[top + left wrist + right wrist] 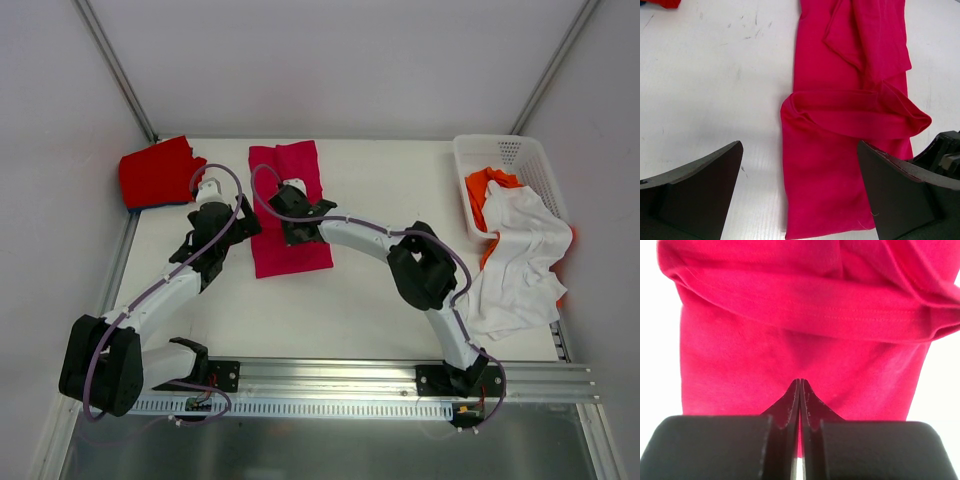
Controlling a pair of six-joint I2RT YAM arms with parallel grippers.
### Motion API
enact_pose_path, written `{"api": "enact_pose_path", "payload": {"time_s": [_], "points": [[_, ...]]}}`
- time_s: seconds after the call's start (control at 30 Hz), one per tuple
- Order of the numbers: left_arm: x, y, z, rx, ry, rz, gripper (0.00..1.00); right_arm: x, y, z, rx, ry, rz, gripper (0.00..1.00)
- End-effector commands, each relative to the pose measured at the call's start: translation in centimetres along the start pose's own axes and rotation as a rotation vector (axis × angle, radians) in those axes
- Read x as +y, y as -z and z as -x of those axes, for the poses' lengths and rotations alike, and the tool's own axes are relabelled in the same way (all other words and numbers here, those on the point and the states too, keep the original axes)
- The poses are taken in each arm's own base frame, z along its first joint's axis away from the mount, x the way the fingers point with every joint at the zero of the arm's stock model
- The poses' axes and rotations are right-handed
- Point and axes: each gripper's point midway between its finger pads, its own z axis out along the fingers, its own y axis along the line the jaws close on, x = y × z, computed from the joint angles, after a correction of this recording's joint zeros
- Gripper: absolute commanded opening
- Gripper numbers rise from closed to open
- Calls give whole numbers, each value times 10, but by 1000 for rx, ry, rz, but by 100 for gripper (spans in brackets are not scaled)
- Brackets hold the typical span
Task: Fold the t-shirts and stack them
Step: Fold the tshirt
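A white table fills a pale-walled booth, with a metal rail along its near edge where both arms are bolted. The right arm sweeps left across the bare middle of the table; the left arm runs up the left side.

The white t-shirt spills out of the lattice basket at the far right corner and drapes over its near rim onto the table edge. The orange t-shirt lies in the basket, partly under it.

The crimson-pink t-shirt lies as a long narrow strip at far centre, with a rolled fold crossing it. The red t-shirt sits folded in the far left corner, well apart, a blue cloth edge showing beneath it.

The right gripper sits over the middle of the pink strip, hiding that part from above. Its fingers are pressed together with the tips on the cloth just near the rolled fold. Whether any cloth is caught between them cannot be told. The left gripper hangs at the strip's left edge, jaws spread wide and holding nothing.
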Motion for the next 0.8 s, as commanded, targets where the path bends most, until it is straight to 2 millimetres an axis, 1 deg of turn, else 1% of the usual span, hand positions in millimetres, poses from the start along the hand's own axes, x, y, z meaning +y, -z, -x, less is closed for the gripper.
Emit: {"api": "enact_pose_path", "payload": {"time_s": [0.0, 0.03, 0.1, 0.13, 0.23, 0.37, 0.43, 0.57, 0.77], "points": [[-8, 1, 7, -18, 21, -32, 99, 4, 13, 29, -57, -6, 17, 1], [-7, 2, 8, -23, 21, -30, 99, -1, 8, 28, -46, -10, 8, 0], [-8, 1, 8, -22, 19, -31, 99, -2, 4, 30, -47, -15, 10, 0], [-8, 2, 9, -26, 18, -31, 99, -7, -1, 30, -40, -20, -1, 1], [-8, 1, 10, -27, 16, -30, 99, -12, -8, 33, -34, -34, -1, 1], [-7, 1, 11, -31, 13, -22, 99, -20, -18, 32, -22, -43, -13, 0], [-6, 0, 11, -30, 15, -18, 99, -25, -21, 33, -18, -53, -20, 1], [-6, -1, 11, -30, 16, -16, 99, -29, -24, 35, -18, -57, -23, 1], [-8, -2, 10, -28, 19, -20, 99, -34, -30, 48, -39, -59, -30, 1]]}}
